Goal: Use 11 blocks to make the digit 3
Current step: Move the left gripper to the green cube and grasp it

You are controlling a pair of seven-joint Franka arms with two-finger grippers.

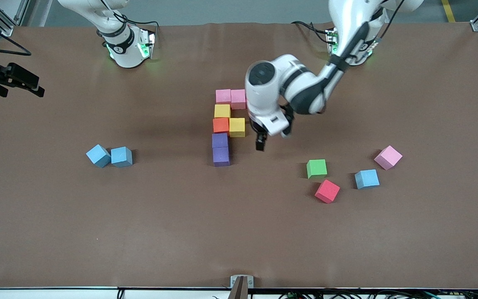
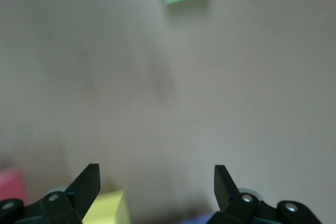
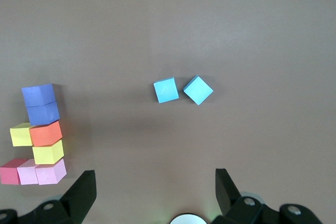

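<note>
Our left gripper (image 1: 260,143), open and empty, hangs just beside the half-built digit 3 (image 1: 227,126) mid-bench, our right gripper (image 3: 152,192) waits open, and a low sweep could knock the purple blocks (image 1: 220,149) askew.

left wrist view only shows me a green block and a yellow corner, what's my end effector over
Observer: The left end effector, open, hangs over bare table beside the two purple blocks of the unfinished digit 3.
Operator: what's loose by the green one
Observer: Near the green block lie a red block, a light blue block and a pink block.
Operator: right arm busy
Observer: No, the right end effector waits open, high over the table.
</note>
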